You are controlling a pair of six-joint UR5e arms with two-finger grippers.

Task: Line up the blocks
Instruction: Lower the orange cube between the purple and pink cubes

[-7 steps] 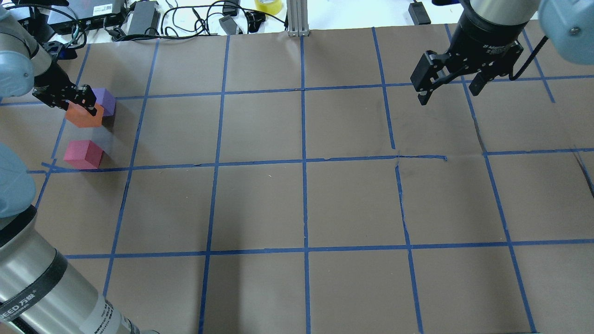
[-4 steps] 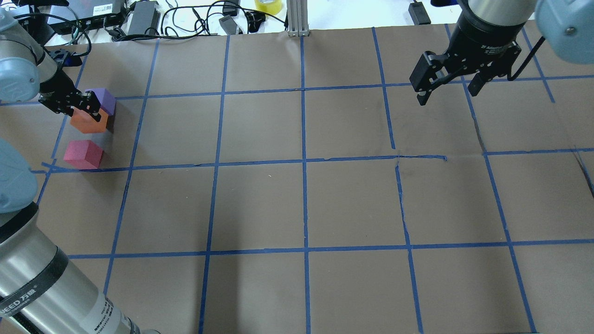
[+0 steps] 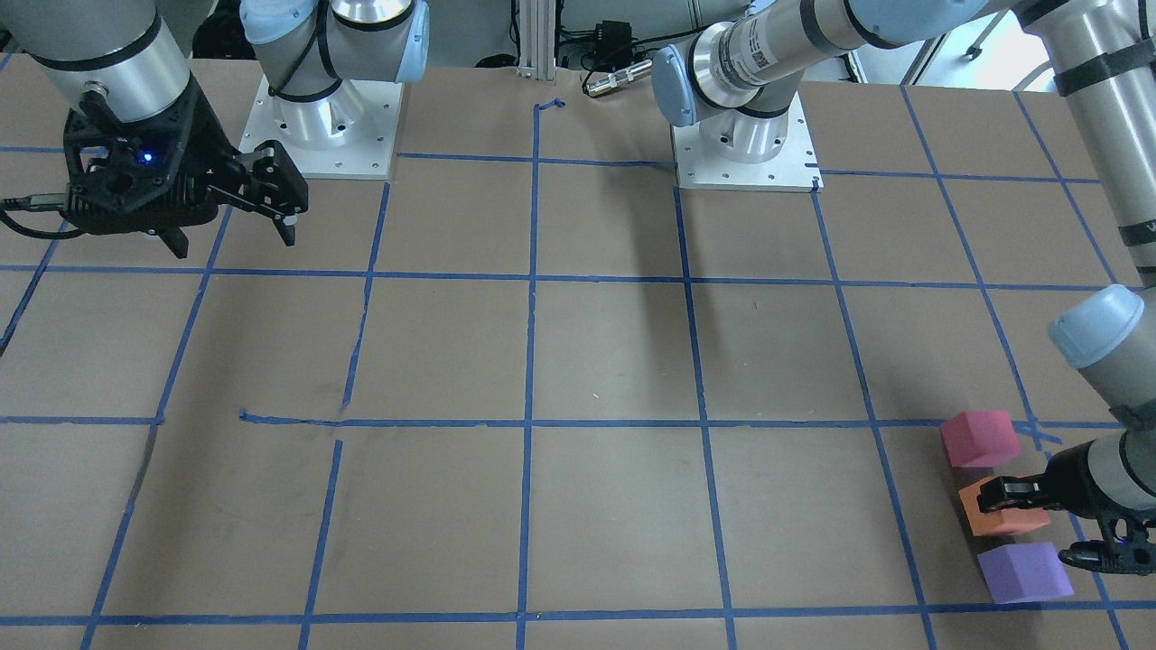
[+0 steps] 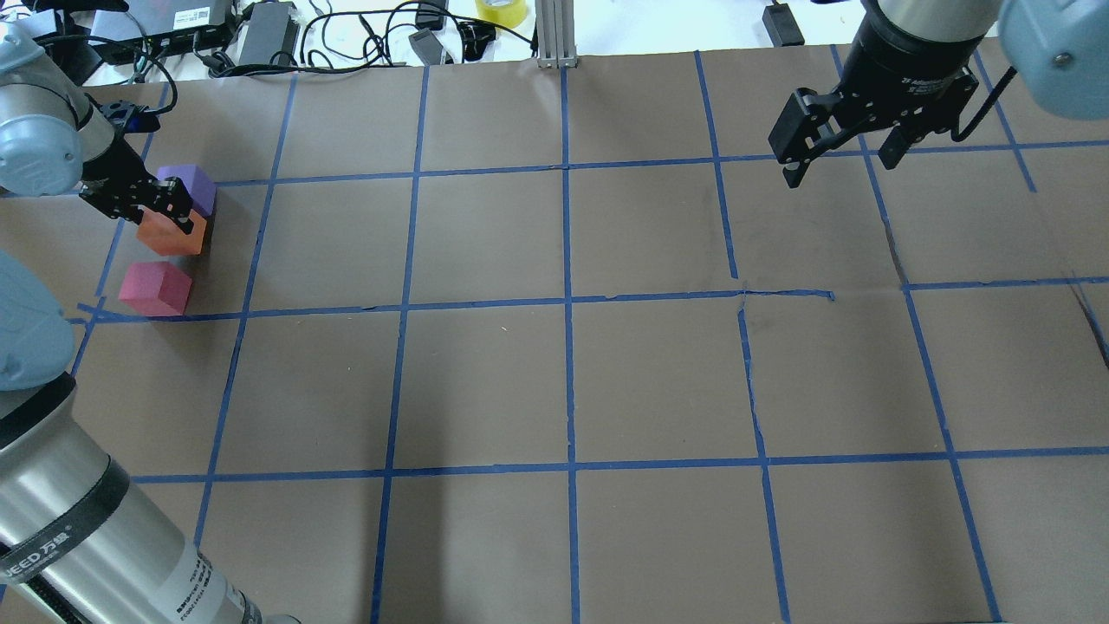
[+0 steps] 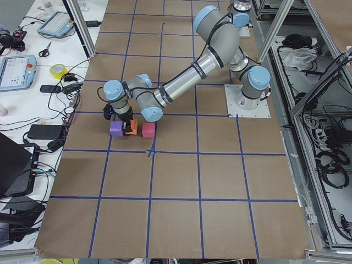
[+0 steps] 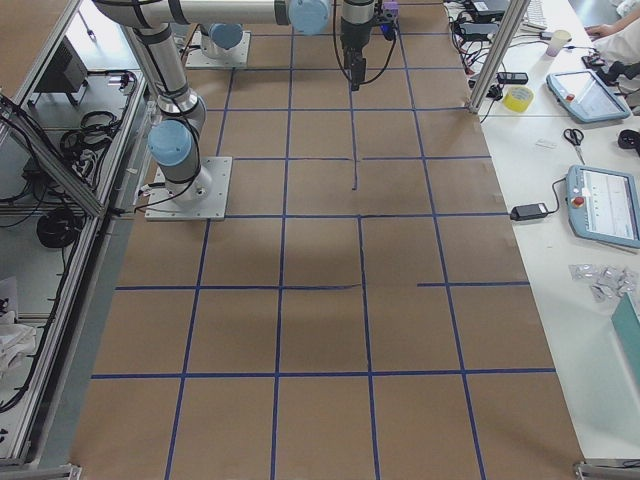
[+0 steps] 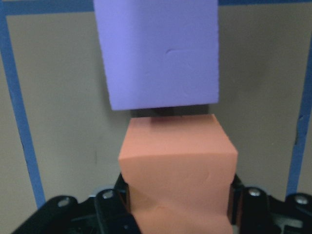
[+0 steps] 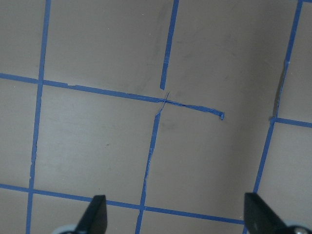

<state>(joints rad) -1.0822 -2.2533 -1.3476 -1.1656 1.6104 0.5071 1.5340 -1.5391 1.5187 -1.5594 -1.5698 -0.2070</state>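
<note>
Three foam cubes stand in a short row at the table's far left in the overhead view: purple block (image 4: 196,186), orange block (image 4: 172,236), pinkish-red block (image 4: 156,289). My left gripper (image 4: 166,208) is shut on the orange block, low over the paper, between the other two. In the left wrist view the orange block (image 7: 178,165) sits between the fingers with the purple block (image 7: 161,53) just ahead. The front-facing view shows the same row: pinkish-red (image 3: 980,438), orange (image 3: 1002,513), purple (image 3: 1025,571). My right gripper (image 4: 842,166) is open and empty, far off above the table's right back.
The table is brown paper with a blue tape grid (image 4: 567,299). Cables, power bricks and a yellow tape roll (image 4: 501,10) lie beyond the far edge. An aluminium post (image 4: 554,35) stands at the far edge's middle.
My left gripper has come down with the orange block, setting it lower and closer in line between the purple and pinkish-red blocks. The right gripper has barely shifted.
</note>
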